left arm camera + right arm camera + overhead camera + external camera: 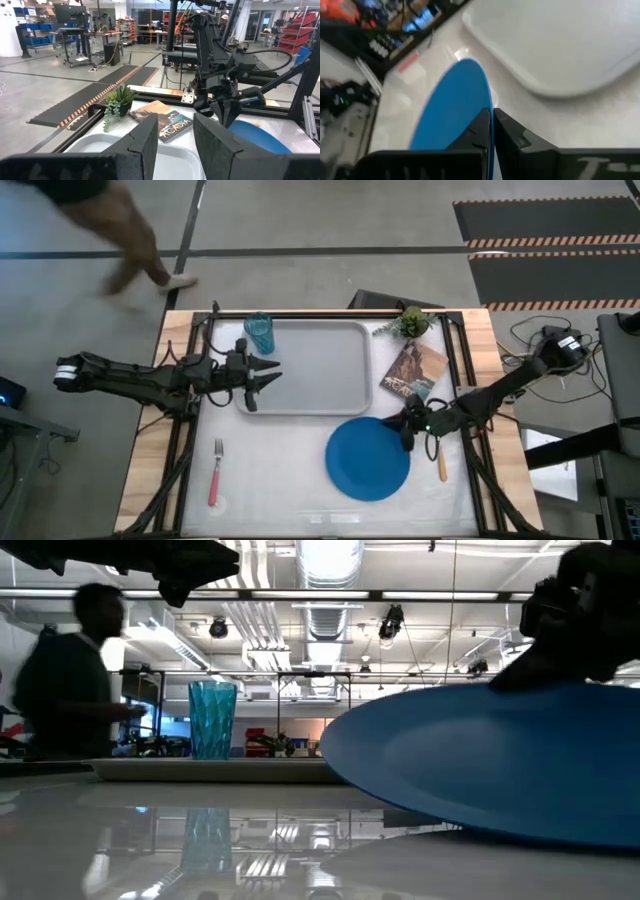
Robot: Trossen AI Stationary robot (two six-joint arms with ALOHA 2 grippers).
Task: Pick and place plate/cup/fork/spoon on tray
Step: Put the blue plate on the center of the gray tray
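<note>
Blue round plate (368, 459) — rim pinched, right gripper (408, 423).

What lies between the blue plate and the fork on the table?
Nothing: in the high view the stretch of white tabletop between the plate, gripped at its rim by the right gripper, and the fork is bare.

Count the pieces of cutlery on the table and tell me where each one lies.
2. The fork lies on the table's left, in front of the tray. The spoon lies right of the blue plate, partly hidden under the right arm.
</note>
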